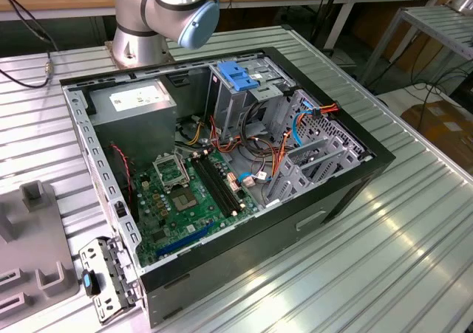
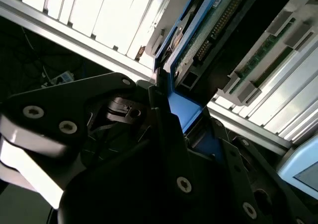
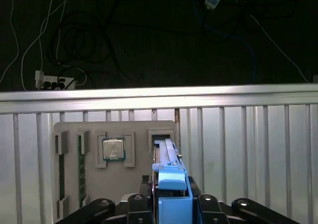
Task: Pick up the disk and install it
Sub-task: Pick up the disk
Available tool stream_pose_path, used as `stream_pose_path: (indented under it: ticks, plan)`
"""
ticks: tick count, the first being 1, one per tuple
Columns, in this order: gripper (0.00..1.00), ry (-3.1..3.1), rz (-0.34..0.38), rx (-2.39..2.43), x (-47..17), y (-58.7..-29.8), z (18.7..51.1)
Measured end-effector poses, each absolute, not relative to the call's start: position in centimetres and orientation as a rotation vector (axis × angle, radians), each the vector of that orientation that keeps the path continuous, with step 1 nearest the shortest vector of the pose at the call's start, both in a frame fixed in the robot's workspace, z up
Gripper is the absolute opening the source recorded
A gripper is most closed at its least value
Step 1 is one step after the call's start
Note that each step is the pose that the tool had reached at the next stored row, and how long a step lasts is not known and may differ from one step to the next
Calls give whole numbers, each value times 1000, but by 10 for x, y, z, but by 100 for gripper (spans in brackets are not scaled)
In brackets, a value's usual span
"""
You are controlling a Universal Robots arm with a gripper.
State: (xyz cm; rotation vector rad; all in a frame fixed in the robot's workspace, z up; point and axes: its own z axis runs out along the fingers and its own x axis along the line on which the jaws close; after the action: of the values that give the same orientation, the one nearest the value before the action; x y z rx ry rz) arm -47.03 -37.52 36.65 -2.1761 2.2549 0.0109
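Fingers: the gripper (image 3: 171, 204) is pinching the disk, with its black fingers (image 2: 166, 134) pressing on either side of the blue rail in both wrist views.
Disk: the disk (image 3: 171, 182) is standing on edge, reaching from the fingers down to a slot of the holder tray. I cannot tell whether its lower end is sitting in that slot or hanging just above it. In the second wrist view its green circuit board (image 2: 201, 37) is showing beside the blue rail.
Holder tray: the grey holder tray (image 3: 139, 129) is lying flat on the ribbed aluminium tabletop (image 3: 248, 159). A square processor chip (image 3: 113, 149) is sitting in the pocket just beside the disk's slot. Green memory sticks (image 3: 80, 169) are lying in narrow slots beyond the chip.
Computer case: in the exterior view the open computer case (image 1: 318, 215) is lying on its side in the middle of the tabletop. It is apart from the piece of tray showing at the exterior view's left edge.
Drive cage: the metal drive cage (image 1: 240, 78) with a light-blue top is standing at the far side of the case, near the grey power-supply box (image 1: 137, 100).
Arm: the arm's base (image 1: 162, 12) is standing on the far part of the tabletop, behind the case.
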Motion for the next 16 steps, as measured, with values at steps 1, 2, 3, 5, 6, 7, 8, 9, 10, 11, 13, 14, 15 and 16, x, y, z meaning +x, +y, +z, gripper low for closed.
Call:
stream_pose_path:
  ticks: [1,2,3,5,6,7,8,9,10,11,13,14,15,16]
  plan:
    - [37,2255,11,-2176,-470,-375,369]
    - [37,2255,11,-2176,-470,-375,371]
    - [37,2255,11,-2176,-470,-375,373]
    - [37,2255,11,-2176,-470,-375,379]
    - [37,2255,11,-2176,-470,-375,381]
    - [37,2255,11,-2176,-470,-375,384]
    - [37,2255,11,-2176,-470,-375,387]
    - [37,2255,11,-2176,-470,-375,389]
    - [37,2255,11,-2176,-470,-375,392]
    - [37,2255,11,-2176,-470,-375,394]
    - [37,2255,11,-2176,-470,-375,399]
    - [37,2255,11,-2176,-470,-375,401]
    - [37,2255,11,-2176,-470,-375,403]
    - [37,2255,11,-2176,-470,-375,406]
